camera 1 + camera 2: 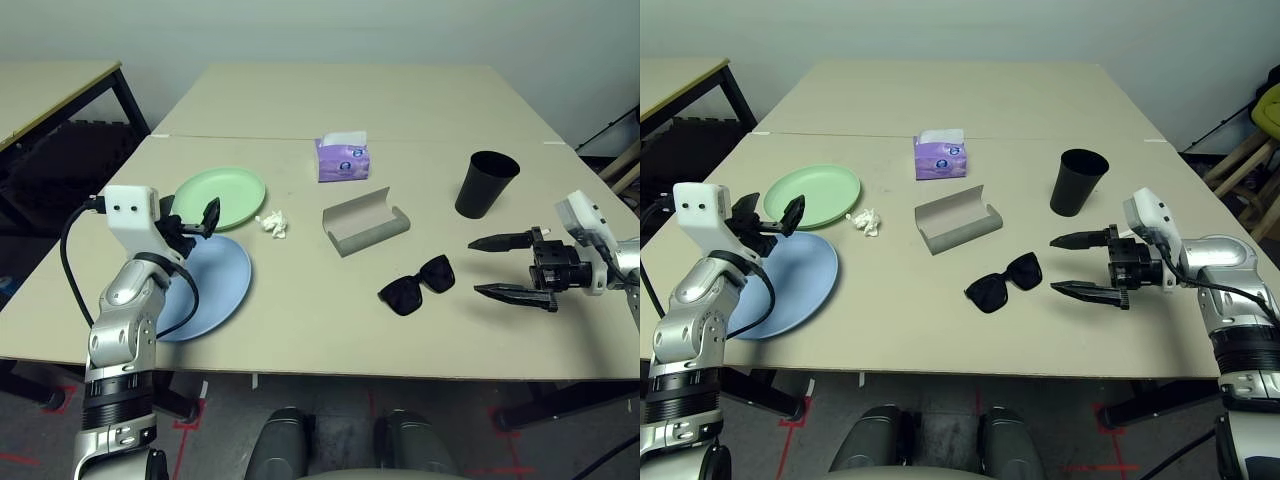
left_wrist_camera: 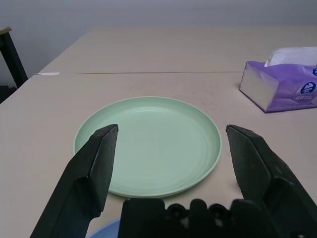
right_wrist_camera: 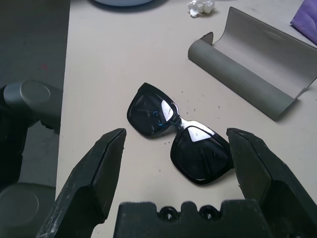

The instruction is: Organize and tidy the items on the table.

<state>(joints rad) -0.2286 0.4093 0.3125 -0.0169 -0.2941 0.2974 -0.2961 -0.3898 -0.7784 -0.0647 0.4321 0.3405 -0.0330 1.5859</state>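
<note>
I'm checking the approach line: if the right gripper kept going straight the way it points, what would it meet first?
Most likely the black sunglasses: the open right gripper aims at them, nothing between.

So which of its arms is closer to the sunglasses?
The right. Its end effector hangs open beside the black sunglasses, pointing at them. The left end effector is across the table, over the pale green plate.

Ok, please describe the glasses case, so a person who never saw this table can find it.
Look at the middle of the beige table, nearer than the purple tissue box. The grey glasses case lies open there, beyond the black sunglasses. It is the only curved grey shell.
</note>
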